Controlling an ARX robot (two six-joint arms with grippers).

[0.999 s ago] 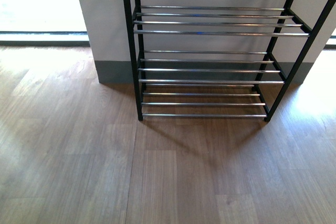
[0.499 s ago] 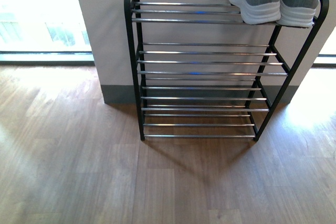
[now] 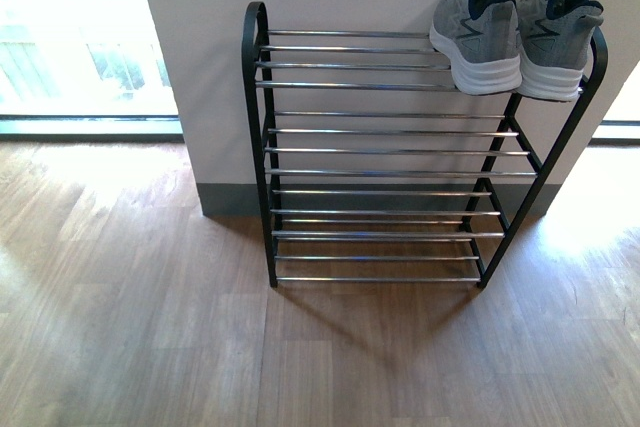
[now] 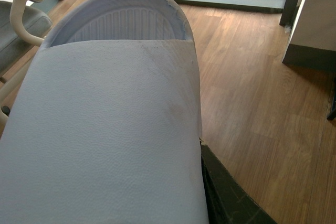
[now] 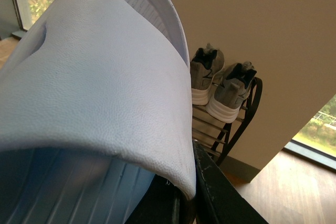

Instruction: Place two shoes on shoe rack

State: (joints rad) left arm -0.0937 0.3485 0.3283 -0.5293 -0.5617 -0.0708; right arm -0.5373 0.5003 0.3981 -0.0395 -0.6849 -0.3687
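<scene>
We see the shoe rack (image 3: 380,152) standing on the wood floor (image 3: 130,327) against the wall, with the pair of grey sneakers (image 3: 515,35) side by side at the right end of its top shelf. Each wrist view is filled by a pale blue sandal, the left sandal (image 4: 110,129) and the right sandal (image 5: 100,93); both grippers are clamped shut, though their jaws are hidden.

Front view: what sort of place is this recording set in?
Probably a home entryway or a room mocked up as one. A shoe rack stands on wood-plank floor against a plain wall, grey sneakers sit on its top shelf, and bright floor-level windows flank the wall.
</scene>
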